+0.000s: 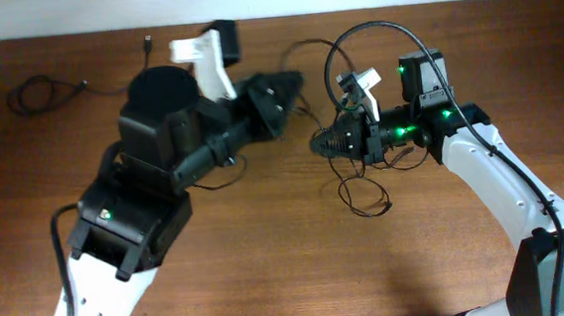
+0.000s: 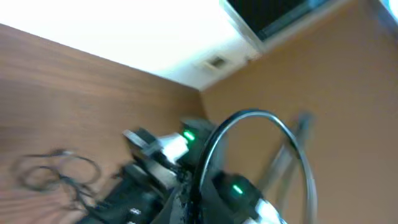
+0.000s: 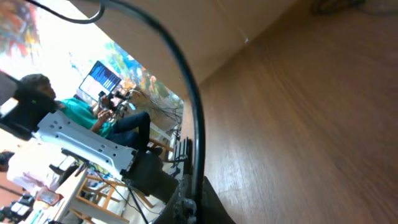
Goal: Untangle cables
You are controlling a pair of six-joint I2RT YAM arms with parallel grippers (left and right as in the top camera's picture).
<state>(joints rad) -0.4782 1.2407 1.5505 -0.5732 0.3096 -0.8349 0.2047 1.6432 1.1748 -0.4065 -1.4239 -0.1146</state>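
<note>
Left tool (image 1: pixel 280 96) pressed together beside cables (image 1: pixel 345 193); right tool (image 1: pixel 319 143) pressed together, touching them.

Left arm (image 1: pixel 160 127), right arm (image 1: pixel 482 164) and cables (image 1: pixel 362 190) crowd the table (image 1: pixel 300 276) middle; nearer wood lies free.

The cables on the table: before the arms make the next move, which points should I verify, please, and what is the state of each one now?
1. Left gripper shut: ok.
2. Right gripper shut: ok.
3. A cord caught in each gripper: cannot tell; the view from above does not show it.
4. Cables separated: not ok; thin loops cross between and below the grippers.
5. One coiled cable lying apart, at the far left of the table: ok.
</note>
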